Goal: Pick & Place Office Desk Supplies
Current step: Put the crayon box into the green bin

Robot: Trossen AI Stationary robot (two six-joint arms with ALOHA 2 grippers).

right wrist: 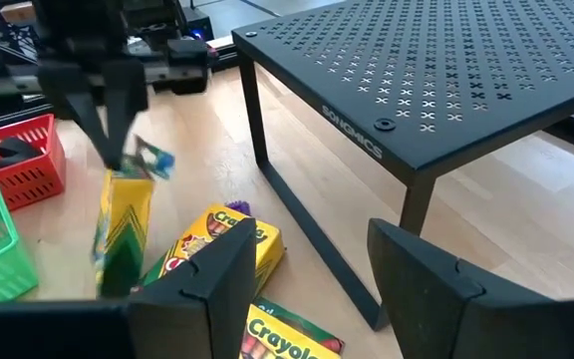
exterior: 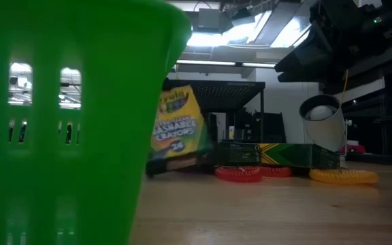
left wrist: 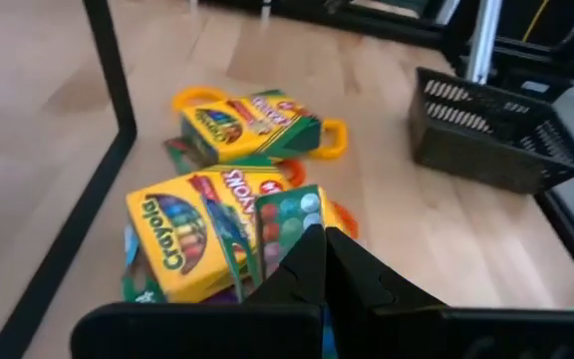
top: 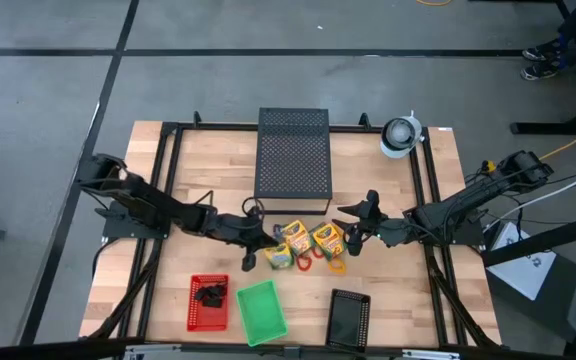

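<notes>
While you look down on the wooden counter, the largest thing on it is the black perforated metal stand at the far middle. Nearer you, along the front edge, sit a red basket with small black clips inside, a green basket and a black basket.

Your left claw is pinched shut on the top flap of one crayon box, which stands upright under it just in front of the stand. Your right claw hangs just beside the pile on the other side, its fingers spread apart with nothing between them.

Two more crayon boxes lie flat between the two claws, close together. Thin rings lie under and around them: an orange one beside the farther box, red ones and a yellow-orange one showing at counter level. A white cylinder stands near the far right corner.
</notes>
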